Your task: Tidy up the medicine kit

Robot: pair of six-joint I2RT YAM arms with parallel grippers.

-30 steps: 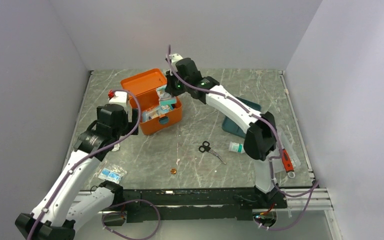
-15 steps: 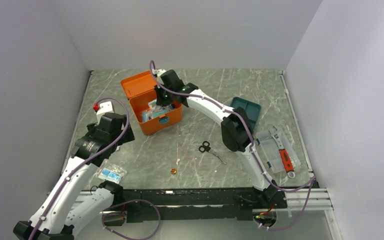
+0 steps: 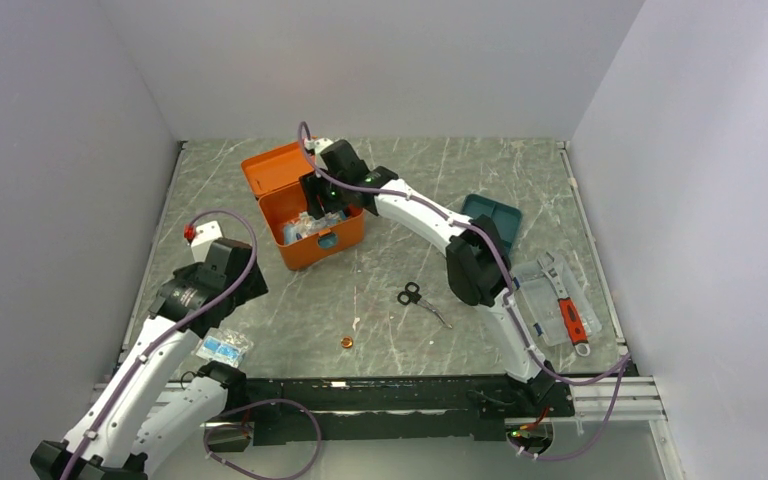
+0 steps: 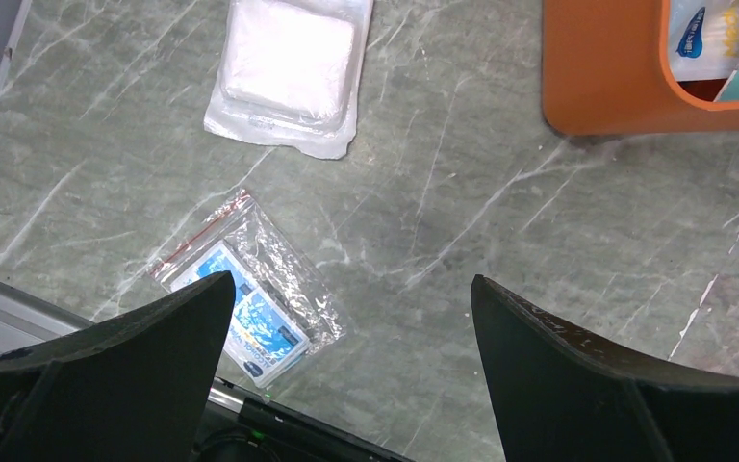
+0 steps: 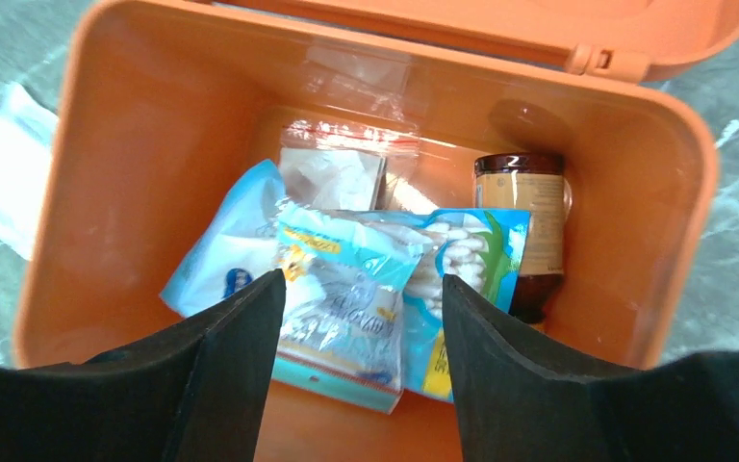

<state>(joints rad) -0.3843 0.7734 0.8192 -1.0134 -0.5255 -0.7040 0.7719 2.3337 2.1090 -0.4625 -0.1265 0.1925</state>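
Note:
The medicine kit [image 3: 325, 245] is an orange box standing at the back left with its lid [image 3: 272, 165] tipped open. My right gripper [image 5: 362, 277] hangs open just over the inside of the kit [image 5: 154, 144], with nothing between its fingers. Below it lie a blue-and-silver packet [image 5: 346, 308], a cotton-swab bag [image 5: 467, 255], a brown bottle [image 5: 524, 221] and a zip bag [image 5: 332, 173]. My left gripper [image 4: 353, 284] is wide open over bare table, near-left of the kit [image 4: 597, 77]. It holds nothing.
An alcohol-wipe bag [image 4: 241, 308] [image 3: 224, 348] lies by the near edge, and a white gauze pack [image 4: 289, 67] lies beyond it. Scissors [image 3: 422, 300] and a small copper object [image 3: 346, 342] lie mid-table. At the right are a teal tray [image 3: 490, 218] and a clear case [image 3: 550, 305].
My right gripper came down into the kit with a teal packet and opened, leaving the packet inside. The left arm drew back toward the near-left.

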